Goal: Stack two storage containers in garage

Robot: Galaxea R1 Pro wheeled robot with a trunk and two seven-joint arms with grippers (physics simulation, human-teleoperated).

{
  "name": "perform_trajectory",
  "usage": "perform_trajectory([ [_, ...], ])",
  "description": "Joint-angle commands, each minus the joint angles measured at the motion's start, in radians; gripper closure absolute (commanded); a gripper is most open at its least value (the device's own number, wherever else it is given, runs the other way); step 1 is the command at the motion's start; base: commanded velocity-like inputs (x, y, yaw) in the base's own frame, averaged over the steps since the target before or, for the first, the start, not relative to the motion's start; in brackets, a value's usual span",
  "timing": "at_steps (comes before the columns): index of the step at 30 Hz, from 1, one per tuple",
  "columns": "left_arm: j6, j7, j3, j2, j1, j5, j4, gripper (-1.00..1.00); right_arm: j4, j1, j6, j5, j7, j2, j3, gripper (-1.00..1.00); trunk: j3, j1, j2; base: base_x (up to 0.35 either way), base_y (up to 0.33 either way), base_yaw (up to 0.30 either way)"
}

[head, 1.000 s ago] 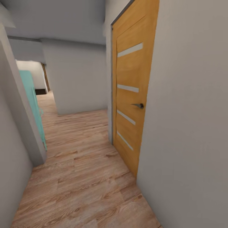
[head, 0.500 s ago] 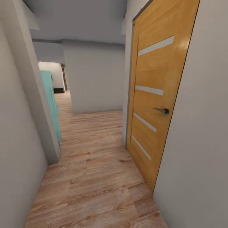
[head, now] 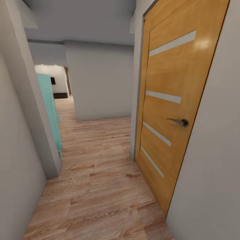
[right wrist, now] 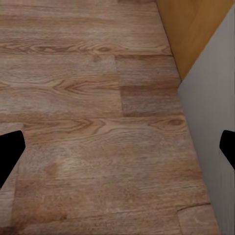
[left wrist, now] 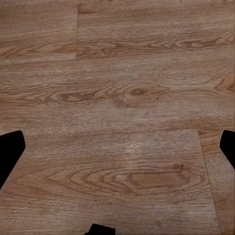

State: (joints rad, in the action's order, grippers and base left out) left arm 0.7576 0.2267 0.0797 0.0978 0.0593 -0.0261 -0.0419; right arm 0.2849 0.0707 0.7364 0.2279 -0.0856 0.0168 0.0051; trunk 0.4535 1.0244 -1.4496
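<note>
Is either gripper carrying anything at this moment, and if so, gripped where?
Nothing is held. The left gripper and the right gripper both stand open, with only bare wood plank floor between the left fingertips, and plank floor and a strip of grey wall between the right ones.

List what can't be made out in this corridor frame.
- Room behind the wooden door: head view, door shut.
- Teal piece of furniture: head view, mostly hidden by the grey wall corner.
- Far room: head view, too small to read.
- Left gripper and right gripper: fingertips cut off at the wrist views' edges, above plank floor.
</note>
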Motion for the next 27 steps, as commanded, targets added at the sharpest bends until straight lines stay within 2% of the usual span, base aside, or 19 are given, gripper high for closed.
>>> perform_trajectory([
  [1, 0.003, -0.001, 0.007, 0.0, 0.0, -0.003, 0.0, -1.0, 0.002, 0.0, 0.0, 0.01, -0.01, 0.0, 0.0, -1.0, 0.001, 0.001, 0.0, 0.325, 0.0, 0.0],
  [6, 0.003, -0.004, 0.008, -0.003, 0.0, -0.002, 0.0, -1.0, 0.006, -0.005, 0.0, 0.005, -0.015, 0.01, -0.007, -1.0, 0.001, 0.001, 0.0, 0.325, 0.0, 0.0],
  [10, 0.003, -0.008, 0.008, -0.016, 0.0, 0.0, 0.0, -1.0, 0.008, -0.033, -0.002, -0.005, -0.012, 0.042, -0.009, -1.0, 0.001, 0.001, 0.0, 0.325, 0.0, 0.0],
  [11, 0.003, -0.008, 0.008, -0.019, 0.0, 0.0, 0.0, -1.0, 0.008, -0.041, -0.003, -0.019, -0.011, 0.053, -0.009, -1.0, 0.001, 0.001, 0.0, 0.325, 0.0, 0.0],
  [12, 0.003, -0.008, 0.008, -0.022, 0.0, 0.001, 0.0, -1.0, 0.007, -0.053, -0.007, -0.06, -0.009, 0.068, -0.01, -1.0, 0.001, 0.001, 0.0, 0.325, 0.0, 0.0],
  [14, 0.003, -0.009, 0.008, -0.023, 0.0, 0.001, 0.0, -1.0, 0.007, -0.062, -0.025, -0.11, -0.007, 0.076, -0.01, -1.0, 0.001, 0.001, 0.0, 0.325, 0.0, 0.0],
  [16, 0.003, -0.01, 0.008, -0.025, 0.0, 0.001, 0.0, -1.0, 0.008, -0.071, -0.075, -0.155, -0.003, 0.082, -0.009, -1.0, 0.001, 0.001, 0.0, 0.325, 0.0, 0.0],
  [20, -0.03, -0.018, 0.009, -0.036, 0.0, 0.004, -0.008, -1.0, 0.007, -0.082, -0.135, -0.179, -0.001, 0.084, -0.002, -1.0, 0.001, 0.001, 0.0, 0.325, 0.0, 0.0],
  [21, -0.047, -0.032, 0.009, -0.04, 0.0, 0.005, -0.02, -1.0, 0.007, -0.083, -0.138, -0.18, -0.001, 0.084, -0.001, -1.0, 0.001, 0.001, 0.0, 0.325, 0.0, 0.0],
  [22, -0.089, -0.119, 0.026, -0.058, 0.0, 0.012, -0.047, -1.0, 0.006, -0.084, -0.141, -0.18, -0.001, 0.083, 0.001, -1.0, 0.001, 0.001, 0.0, 0.325, 0.0, 0.0],
  [24, -0.1, -0.173, 0.048, -0.074, 0.0, 0.035, -0.051, -1.0, 0.005, -0.084, -0.142, -0.18, -0.001, 0.082, 0.001, -1.0, 0.001, 0.001, 0.0, 0.325, 0.0, 0.0],
  [25, -0.104, -0.213, 0.065, -0.084, 0.0, 0.059, -0.053, -1.0, 0.005, -0.084, -0.142, -0.18, -0.001, 0.081, 0.002, -1.0, 0.001, 0.001, 0.0, 0.325, 0.0, 0.0],
  [26, -0.112, -0.346, 0.092, -0.115, 0.0, 0.144, -0.057, -1.0, 0.004, -0.085, -0.142, -0.165, -0.002, 0.079, 0.002, -1.0, 0.001, 0.001, 0.0, 0.325, 0.0, 0.0],
  [27, -0.113, -0.374, 0.096, -0.119, 0.0, 0.161, -0.057, -1.0, 0.004, -0.085, -0.142, -0.153, -0.002, 0.079, 0.002, -1.0, 0.001, 0.001, 0.0, 0.325, 0.0, 0.0],
])
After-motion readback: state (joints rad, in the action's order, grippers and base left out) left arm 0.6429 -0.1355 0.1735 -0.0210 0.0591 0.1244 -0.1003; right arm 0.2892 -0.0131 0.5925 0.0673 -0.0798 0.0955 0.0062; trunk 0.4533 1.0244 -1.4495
